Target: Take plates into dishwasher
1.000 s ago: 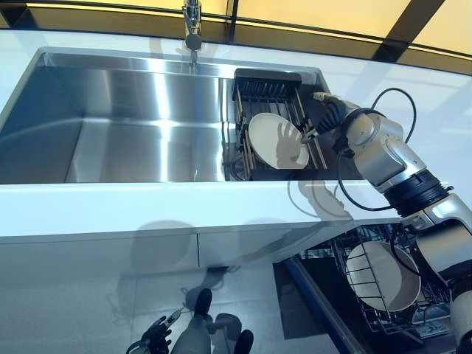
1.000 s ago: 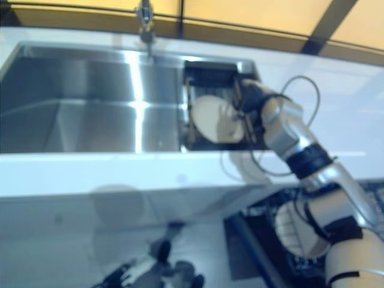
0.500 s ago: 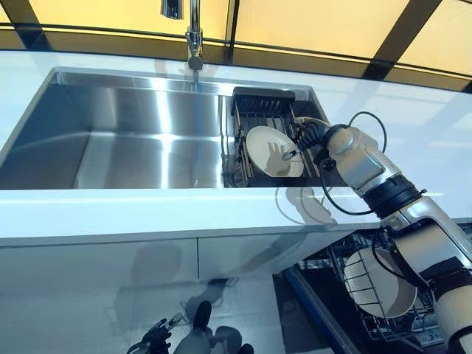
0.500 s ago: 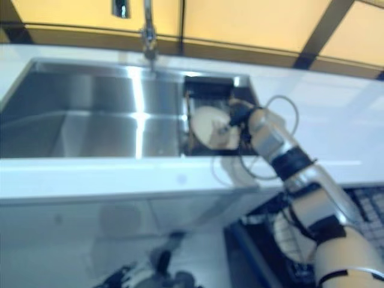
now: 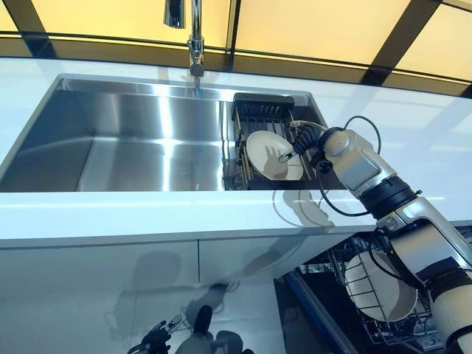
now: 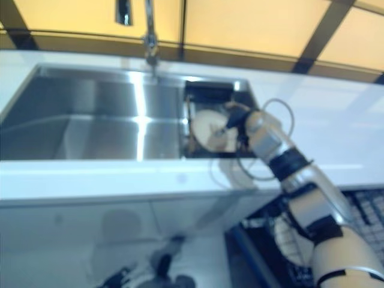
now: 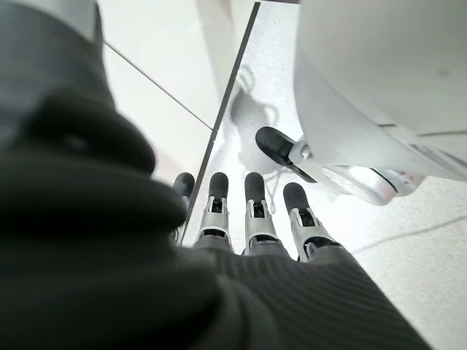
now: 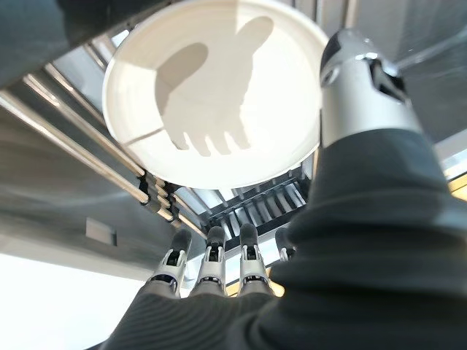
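Observation:
A white plate [image 5: 267, 156] leans on edge in the black drying rack [image 5: 262, 108] at the right end of the sink. My right hand [image 5: 304, 137] reaches in from the right, its straight fingers over the plate's right rim. In the right wrist view the plate [image 8: 211, 95] faces the palm, the thumb [image 8: 357, 80] lies beside its edge, and nothing is gripped. A second white plate [image 5: 372, 279] stands in the dishwasher's wire rack [image 5: 352, 310] at the lower right. My left hand [image 5: 156, 341] hangs low by the floor, open and idle.
The steel sink basin [image 5: 133, 140] spreads to the left of the rack, with the faucet [image 5: 195, 40] behind it. A white counter [image 5: 147, 214] runs along the front, and the dishwasher stands open below its right end.
The camera has shifted, so the sink sits lower in view. My right hand has moved left, from beside the rack to over the plate's right rim.

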`<state>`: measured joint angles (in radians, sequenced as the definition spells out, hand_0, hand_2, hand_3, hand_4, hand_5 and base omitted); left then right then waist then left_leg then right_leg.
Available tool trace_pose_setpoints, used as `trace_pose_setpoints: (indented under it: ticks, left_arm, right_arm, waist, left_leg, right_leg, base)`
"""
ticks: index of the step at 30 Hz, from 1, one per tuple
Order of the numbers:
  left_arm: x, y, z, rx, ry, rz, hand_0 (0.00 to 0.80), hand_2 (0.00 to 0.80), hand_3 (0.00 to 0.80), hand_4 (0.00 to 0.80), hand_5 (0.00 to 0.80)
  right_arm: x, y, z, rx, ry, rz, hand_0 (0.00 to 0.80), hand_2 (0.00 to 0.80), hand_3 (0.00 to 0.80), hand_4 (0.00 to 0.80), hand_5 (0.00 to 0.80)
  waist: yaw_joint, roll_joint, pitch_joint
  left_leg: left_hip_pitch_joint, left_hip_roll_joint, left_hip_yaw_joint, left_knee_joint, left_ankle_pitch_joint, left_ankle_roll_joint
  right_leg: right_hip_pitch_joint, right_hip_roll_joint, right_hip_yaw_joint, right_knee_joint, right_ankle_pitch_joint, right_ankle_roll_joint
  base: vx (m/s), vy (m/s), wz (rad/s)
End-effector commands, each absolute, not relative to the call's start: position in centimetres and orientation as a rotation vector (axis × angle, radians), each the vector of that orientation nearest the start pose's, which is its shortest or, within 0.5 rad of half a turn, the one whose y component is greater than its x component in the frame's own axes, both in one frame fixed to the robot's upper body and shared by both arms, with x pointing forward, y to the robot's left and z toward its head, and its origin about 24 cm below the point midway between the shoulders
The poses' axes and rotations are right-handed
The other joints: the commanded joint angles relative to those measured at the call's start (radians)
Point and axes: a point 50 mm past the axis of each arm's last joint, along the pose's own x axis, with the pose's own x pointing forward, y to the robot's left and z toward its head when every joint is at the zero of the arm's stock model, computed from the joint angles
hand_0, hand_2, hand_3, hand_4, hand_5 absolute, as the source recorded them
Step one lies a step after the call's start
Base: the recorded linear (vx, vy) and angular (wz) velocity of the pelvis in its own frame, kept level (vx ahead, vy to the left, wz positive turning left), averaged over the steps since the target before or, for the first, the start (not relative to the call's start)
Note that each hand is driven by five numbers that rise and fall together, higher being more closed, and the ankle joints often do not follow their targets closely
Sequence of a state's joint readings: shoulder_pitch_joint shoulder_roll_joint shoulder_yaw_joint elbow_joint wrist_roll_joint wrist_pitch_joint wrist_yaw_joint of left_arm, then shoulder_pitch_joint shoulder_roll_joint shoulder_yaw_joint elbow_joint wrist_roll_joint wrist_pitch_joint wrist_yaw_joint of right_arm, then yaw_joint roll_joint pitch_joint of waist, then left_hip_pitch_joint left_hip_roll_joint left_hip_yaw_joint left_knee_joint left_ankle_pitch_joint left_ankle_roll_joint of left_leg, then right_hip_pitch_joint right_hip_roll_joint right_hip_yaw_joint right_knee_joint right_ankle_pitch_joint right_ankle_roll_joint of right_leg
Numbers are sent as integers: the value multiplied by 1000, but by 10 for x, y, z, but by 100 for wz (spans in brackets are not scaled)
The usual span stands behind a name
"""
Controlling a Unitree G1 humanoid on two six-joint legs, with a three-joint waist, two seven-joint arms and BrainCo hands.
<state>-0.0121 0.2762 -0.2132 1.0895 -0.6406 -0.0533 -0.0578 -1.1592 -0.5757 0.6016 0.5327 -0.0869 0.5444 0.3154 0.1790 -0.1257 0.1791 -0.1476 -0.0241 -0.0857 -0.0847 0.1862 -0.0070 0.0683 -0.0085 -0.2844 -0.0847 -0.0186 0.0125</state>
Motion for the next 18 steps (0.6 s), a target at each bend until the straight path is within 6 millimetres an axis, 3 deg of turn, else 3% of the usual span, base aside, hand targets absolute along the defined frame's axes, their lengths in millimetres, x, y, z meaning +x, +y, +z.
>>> trace_pose_setpoints:
  ticks: [1, 12, 18]
  left_arm:
    - [125, 232, -149, -174, 1019, 240, 0, 0, 0, 0, 0]
    - [122, 236, -149, -165, 1029, 246, 0, 0, 0, 0, 0]
    - [121, 236, -149, -177, 1024, 255, 0, 0, 0, 0, 0]
  right_arm:
    - [401, -141, 226, -1048, 123, 305, 0, 0, 0, 0, 0]
    - [393, -125, 206, -1057, 123, 420, 0, 0, 0, 0, 0]
    - [395, -133, 212, -1136, 75, 318, 0, 0, 0, 0, 0]
  waist:
    - [9, -37, 7]
    - [5, -44, -2]
    - [7, -43, 6]
  left_leg:
    - [136, -53, 62, -3, -189, 50]
    - [147, -50, 70, -3, -191, 55]
    - [147, -49, 70, -3, -192, 56]
  right_leg:
    - [-30, -18, -35, -3, 35, 15]
    - [-22, -19, -36, -3, 39, 20]
    - [-22, -19, -36, -3, 42, 23]
  base:
    - [0, 0, 0]
    - [0, 0, 0]
    - [0, 0, 0]
